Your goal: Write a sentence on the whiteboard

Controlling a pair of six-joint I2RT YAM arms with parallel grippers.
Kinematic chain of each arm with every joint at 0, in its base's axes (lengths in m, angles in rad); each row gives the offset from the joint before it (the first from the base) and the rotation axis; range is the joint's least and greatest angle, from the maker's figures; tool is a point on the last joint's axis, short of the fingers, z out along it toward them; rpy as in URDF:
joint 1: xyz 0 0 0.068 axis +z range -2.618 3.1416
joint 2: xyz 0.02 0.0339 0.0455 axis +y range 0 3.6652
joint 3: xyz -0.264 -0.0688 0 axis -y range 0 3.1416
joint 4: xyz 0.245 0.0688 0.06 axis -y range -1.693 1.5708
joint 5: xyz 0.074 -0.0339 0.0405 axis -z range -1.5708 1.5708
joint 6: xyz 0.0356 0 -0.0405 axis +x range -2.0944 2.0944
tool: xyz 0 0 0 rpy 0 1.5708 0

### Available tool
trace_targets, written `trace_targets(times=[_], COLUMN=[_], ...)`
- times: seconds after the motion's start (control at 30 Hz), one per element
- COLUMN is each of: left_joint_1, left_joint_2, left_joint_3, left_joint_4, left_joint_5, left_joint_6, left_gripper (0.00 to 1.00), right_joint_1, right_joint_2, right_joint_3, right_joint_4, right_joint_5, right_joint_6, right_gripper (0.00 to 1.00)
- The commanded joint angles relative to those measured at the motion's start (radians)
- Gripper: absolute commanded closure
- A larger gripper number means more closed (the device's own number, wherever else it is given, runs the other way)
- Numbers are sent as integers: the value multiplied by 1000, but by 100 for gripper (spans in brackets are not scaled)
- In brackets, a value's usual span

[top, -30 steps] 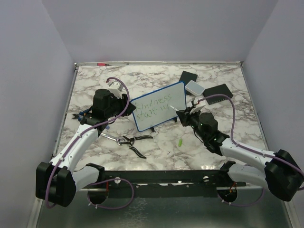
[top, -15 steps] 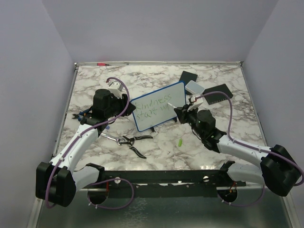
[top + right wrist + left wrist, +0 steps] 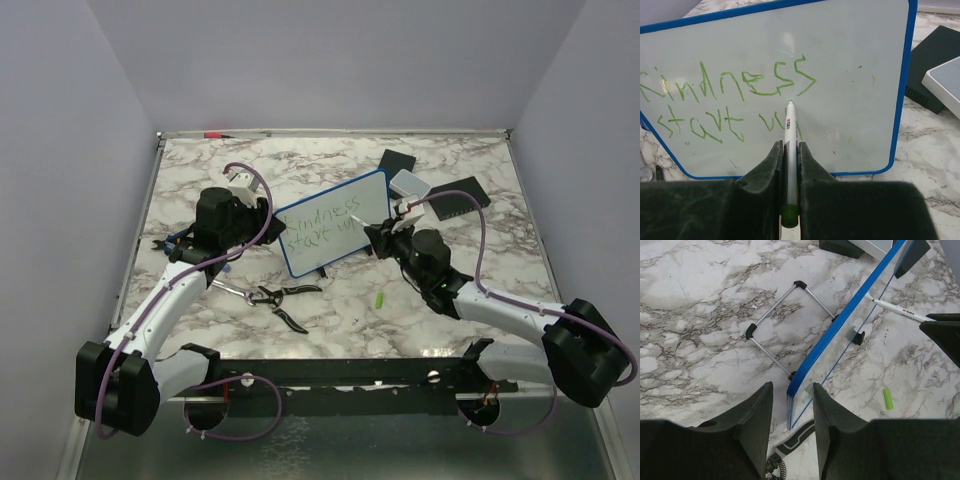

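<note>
Leftward and closer to the board is where the right arm is now being seen, compared with a second ago; nothing else is being shown as shifted. The whiteboard [image 3: 335, 222] is being propped upright on a wire stand [image 3: 775, 330] at the middle of the marble table [image 3: 200, 160], its face turned toward the right arm. The sentence [image 3: 730, 95] is being laid down in green on two lines, roughly "Kindness" over "start w…", so the last word is judged as only begun.

A marker [image 3: 789, 135] is being held lengthwise in the right gripper [image 3: 788, 147], with the jaws clamped tight on its barrel. Its tip is being pointed at the board's face just under the end of the top line and above the newest strokes, though contact cannot be told. The left gripper [image 3: 791, 390] is being held with jaws partway apart astride the board's near edge; whether the edge is being pinched cannot be told.

Next, the tip is judged as needing to be lowered just right of the last stroke and pressed lightly, so the board is not tipped on its stand. A green cap [image 3: 380, 300] and pliers [image 3: 275, 297] are lying in front of the board, black pads [image 3: 397, 162] behind it.
</note>
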Motion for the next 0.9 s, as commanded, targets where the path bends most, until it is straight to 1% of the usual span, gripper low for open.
trace_targets(times=[0.0,0.13,0.23,0.87], left_joint_1=[9,9,9,8], left_joint_2=[-20,-20,-21,-17], left_joint_3=[-10,-8,-9,-10], left_joint_4=[10,10,9,10], left_joint_5=[11,13,13,12], left_joint_6=[9,10,8,7], left_gripper=[62,62,62,62], right_joint_1=[2,2,3,2], right_joint_2=[-38,-109,-124,-4], right_joint_3=[3,-28,-46,-24], right_joint_4=[0,-39,-57,-21], right_joint_5=[-11,-2,19,23], right_joint_6=[-3,12,19,1], right_gripper=[99,99,99,99])
